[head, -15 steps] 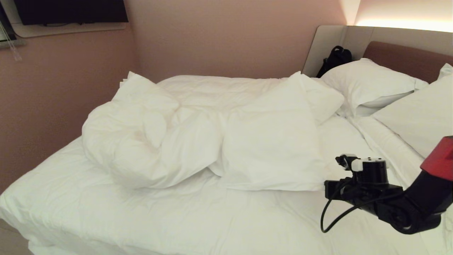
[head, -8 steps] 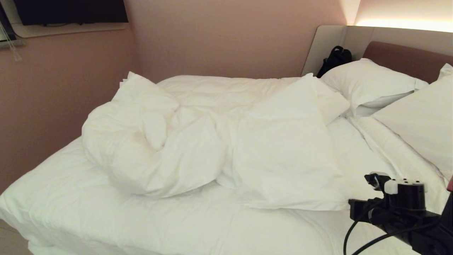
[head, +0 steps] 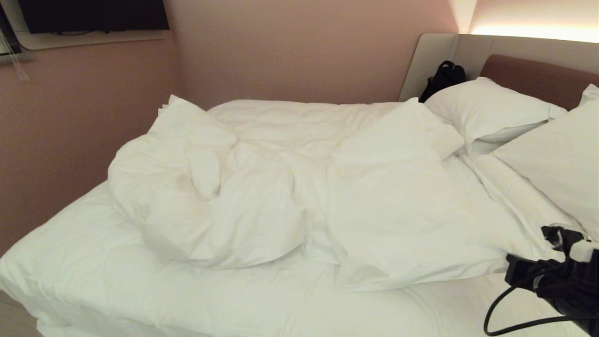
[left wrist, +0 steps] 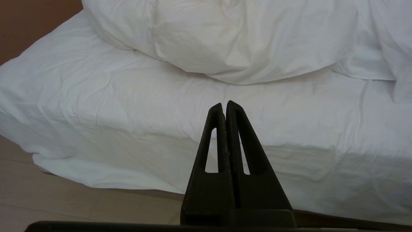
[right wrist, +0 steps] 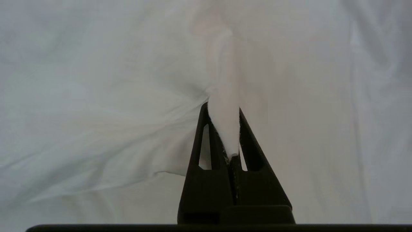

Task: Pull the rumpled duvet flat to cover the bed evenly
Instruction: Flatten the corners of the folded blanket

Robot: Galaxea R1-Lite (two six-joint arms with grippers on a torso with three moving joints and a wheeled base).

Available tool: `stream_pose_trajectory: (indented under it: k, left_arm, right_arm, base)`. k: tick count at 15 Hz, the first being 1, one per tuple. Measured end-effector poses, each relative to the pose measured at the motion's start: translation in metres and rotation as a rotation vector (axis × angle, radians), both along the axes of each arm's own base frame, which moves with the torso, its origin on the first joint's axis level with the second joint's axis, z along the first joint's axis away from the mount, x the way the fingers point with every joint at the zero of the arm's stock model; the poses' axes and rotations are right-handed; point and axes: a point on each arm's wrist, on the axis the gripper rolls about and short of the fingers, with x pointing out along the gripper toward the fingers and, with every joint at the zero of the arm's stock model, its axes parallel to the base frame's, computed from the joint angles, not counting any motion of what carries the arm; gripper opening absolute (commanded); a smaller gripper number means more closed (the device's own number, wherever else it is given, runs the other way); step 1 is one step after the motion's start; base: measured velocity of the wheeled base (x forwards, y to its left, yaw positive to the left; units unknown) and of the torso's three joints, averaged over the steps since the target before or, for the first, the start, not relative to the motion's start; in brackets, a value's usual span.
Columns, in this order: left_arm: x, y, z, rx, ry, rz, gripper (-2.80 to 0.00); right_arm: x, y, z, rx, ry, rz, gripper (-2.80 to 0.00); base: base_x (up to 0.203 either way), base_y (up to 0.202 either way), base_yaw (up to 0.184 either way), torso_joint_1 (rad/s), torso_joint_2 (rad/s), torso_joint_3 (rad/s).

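The rumpled white duvet [head: 281, 187] lies bunched across the middle of the bed [head: 140, 290], with a puffy heap on the left and a flatter flap stretched toward the near right. My right gripper [head: 512, 274] sits low at the right edge of the head view, at that flap's corner. In the right wrist view the right gripper [right wrist: 222, 108] is shut on a pinched fold of the duvet [right wrist: 222, 64]. My left gripper [left wrist: 224, 103] is shut on nothing and hangs in front of the bed's near side [left wrist: 128, 112], below the heaped duvet [left wrist: 241, 38].
Two white pillows [head: 486, 110] [head: 557, 159] lean at the brown headboard [head: 538, 77], with a black bag [head: 444, 77] behind them. A pink wall [head: 70, 140] runs close along the bed's far and left sides. Beige floor [left wrist: 64, 199] shows below the sheet's hanging edge.
My right gripper has moved right and toward the near edge, dragging the duvet's flap with it, so the flap now lies longer and flatter. The left heap has barely shifted.
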Motion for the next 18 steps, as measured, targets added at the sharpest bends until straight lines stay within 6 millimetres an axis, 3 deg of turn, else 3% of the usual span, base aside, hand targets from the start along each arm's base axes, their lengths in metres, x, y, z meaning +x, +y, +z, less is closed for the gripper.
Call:
stream_pose_trajectory:
  k: [4,9,15,18]
  left_arm:
    - [0.0,0.0,0.0,0.0,0.0,0.0,-2.8]
    - [0.0,0.0,0.0,-0.001,0.0,0.0,-2.8]
    - [0.0,0.0,0.0,0.0,0.0,0.0,-2.8]
    - [0.0,0.0,0.0,0.0,0.0,0.0,-2.8]
  right_arm:
    - [-0.027,-0.011,0.007,0.0,-0.001,-0.077,-2.8]
    - [-0.046,-0.035,0.02,-0.013,-0.055,-0.205,-2.8]
    - [-0.042,-0.065,0.039,-0.051,-0.15,-0.312,-2.8]
    - [-0.039,-0.067,0.066,-0.082,-0.25,-0.298,-2.8]
  base:
    - [0.0,0.0,0.0,0.0,0.0,0.0]
    - [0.0,0.0,0.0,0.0,0.0,0.0]
    - [0.0,0.0,0.0,0.0,0.0,0.0]
    - [0.0,0.0,0.0,0.0,0.0,0.0]
